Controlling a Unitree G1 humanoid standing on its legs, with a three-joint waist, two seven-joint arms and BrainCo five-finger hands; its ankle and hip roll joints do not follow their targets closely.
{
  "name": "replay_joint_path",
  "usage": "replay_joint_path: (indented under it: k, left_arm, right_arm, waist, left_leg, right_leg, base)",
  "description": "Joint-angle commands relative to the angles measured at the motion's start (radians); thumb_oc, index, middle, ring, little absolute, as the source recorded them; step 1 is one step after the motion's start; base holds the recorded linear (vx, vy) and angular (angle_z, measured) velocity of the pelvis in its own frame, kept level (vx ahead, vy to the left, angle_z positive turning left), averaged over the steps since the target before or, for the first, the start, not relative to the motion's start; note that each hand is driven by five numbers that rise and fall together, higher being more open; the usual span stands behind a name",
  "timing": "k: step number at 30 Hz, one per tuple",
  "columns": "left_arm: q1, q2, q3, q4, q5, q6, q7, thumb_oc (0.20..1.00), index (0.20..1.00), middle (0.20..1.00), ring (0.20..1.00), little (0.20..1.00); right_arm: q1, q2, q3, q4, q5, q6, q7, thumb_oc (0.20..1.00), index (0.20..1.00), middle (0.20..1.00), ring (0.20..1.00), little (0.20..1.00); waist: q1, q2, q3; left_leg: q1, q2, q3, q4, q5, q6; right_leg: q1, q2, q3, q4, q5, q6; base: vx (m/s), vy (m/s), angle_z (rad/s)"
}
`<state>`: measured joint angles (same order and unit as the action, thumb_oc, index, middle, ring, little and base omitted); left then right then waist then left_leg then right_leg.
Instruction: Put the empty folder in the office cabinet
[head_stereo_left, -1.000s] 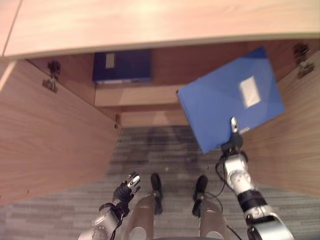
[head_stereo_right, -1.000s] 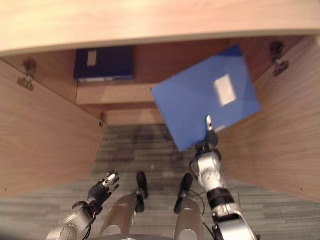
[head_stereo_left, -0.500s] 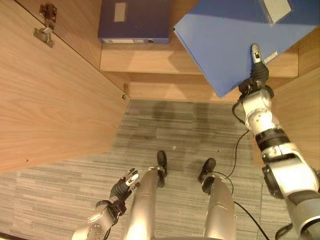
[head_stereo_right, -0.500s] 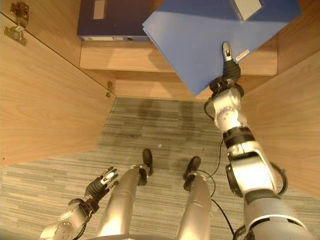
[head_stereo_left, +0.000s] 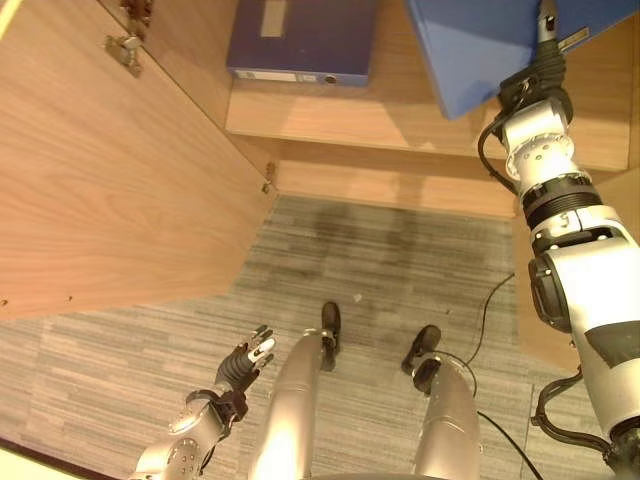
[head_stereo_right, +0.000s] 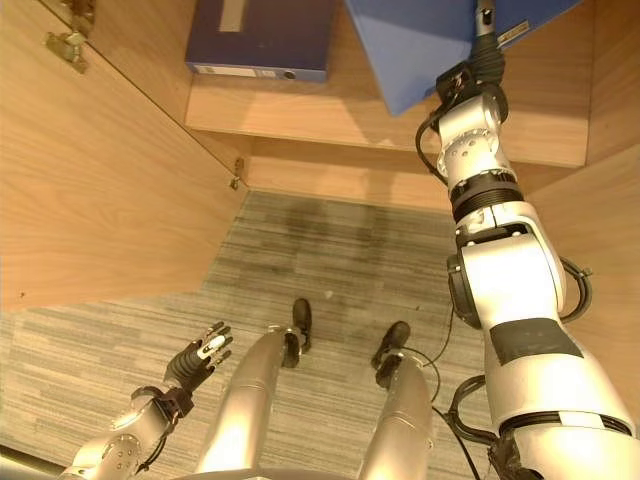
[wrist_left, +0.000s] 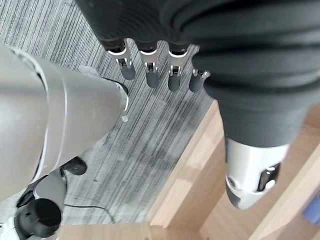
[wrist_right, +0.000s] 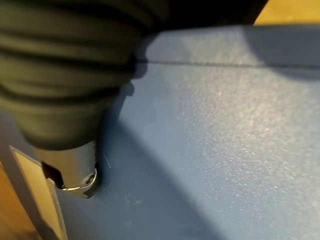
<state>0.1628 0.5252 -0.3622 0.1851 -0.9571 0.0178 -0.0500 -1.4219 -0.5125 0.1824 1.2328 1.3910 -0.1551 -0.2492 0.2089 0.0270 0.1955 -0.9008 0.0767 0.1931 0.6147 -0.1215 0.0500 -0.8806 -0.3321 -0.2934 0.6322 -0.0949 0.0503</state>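
A light blue folder (head_stereo_left: 470, 45) hangs tilted over the right part of the cabinet's shelf (head_stereo_left: 380, 125), its lower corner just above the shelf's front edge. My right hand (head_stereo_left: 538, 75) reaches up from the right and is shut on the folder's near edge. In the right wrist view its thumb (wrist_right: 75, 172) presses flat on the folder's blue face (wrist_right: 225, 150), and the fingers are hidden beneath. My left hand (head_stereo_left: 245, 362) hangs low by the floor, open with its fingers (wrist_left: 150, 67) straight and holding nothing.
A dark blue binder (head_stereo_left: 300, 40) lies flat on the left half of the same shelf. The cabinet's left door (head_stereo_left: 110, 190) stands open, and the right door (head_stereo_right: 605, 230) is open beside my right arm. Grey striped carpet (head_stereo_left: 380, 260) lies in front.
The camera has tipped down and closer, so the whole picture has shifted. My right arm has stretched forward and carried the folder further over the shelf. The left hand still hangs.
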Motion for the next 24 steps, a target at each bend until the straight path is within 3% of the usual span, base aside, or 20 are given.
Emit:
replay_joint_path:
  k: [1, 7, 16, 24]
  left_arm:
    - [0.019, 0.055, -0.033, -0.033, -0.025, -0.031, 0.025, 1.000, 1.000, 1.000, 1.000, 1.000]
    - [0.026, 0.070, -0.028, -0.049, -0.022, -0.035, 0.028, 1.000, 1.000, 1.000, 1.000, 1.000]
    - [0.041, 0.112, -0.043, -0.034, 0.001, -0.035, 0.009, 1.000, 1.000, 1.000, 1.000, 1.000]
    - [0.041, 0.127, -0.049, -0.041, -0.005, -0.040, 0.020, 1.000, 1.000, 1.000, 1.000, 1.000]
  right_arm:
    - [-0.051, -0.047, -0.027, -0.027, 0.024, -0.082, -0.012, 0.200, 0.200, 0.200, 0.200, 0.200]
    - [-0.047, -0.014, -0.100, -0.050, 0.066, -0.129, -0.032, 0.200, 0.200, 0.200, 0.200, 0.200]
    - [-0.083, -0.078, -0.106, -0.027, 0.081, -0.141, -0.048, 0.200, 0.200, 0.200, 0.200, 0.200]
    - [-0.085, -0.075, -0.133, -0.011, 0.088, -0.169, -0.081, 0.200, 0.200, 0.200, 0.200, 0.200]
  waist:
    - [0.015, -0.001, -0.043]
    - [0.044, 0.014, -0.051]
    - [0.085, 0.019, -0.056]
    - [0.098, 0.022, -0.063]
  left_leg:
    - [-0.026, -0.016, -0.065, 0.037, -0.106, -0.029]
    - [-0.023, -0.021, -0.077, 0.018, -0.105, -0.026]
    - [-0.042, -0.036, -0.112, 0.031, -0.103, -0.030]
    - [-0.056, -0.043, -0.118, 0.007, -0.093, -0.030]
  right_leg:
    - [0.055, 0.009, -0.013, -0.053, -0.045, 0.046]
    - [0.071, 0.003, -0.038, -0.088, -0.027, 0.066]
    - [0.082, -0.022, -0.065, -0.057, -0.048, 0.075]
    - [0.070, -0.035, -0.081, -0.076, -0.032, 0.089]
  base:
    - [-0.01, 0.033, 0.13]
    - [-0.01, 0.014, 0.08]
    - [0.01, -0.015, 0.14]
    - [-0.01, 0.010, 0.11]
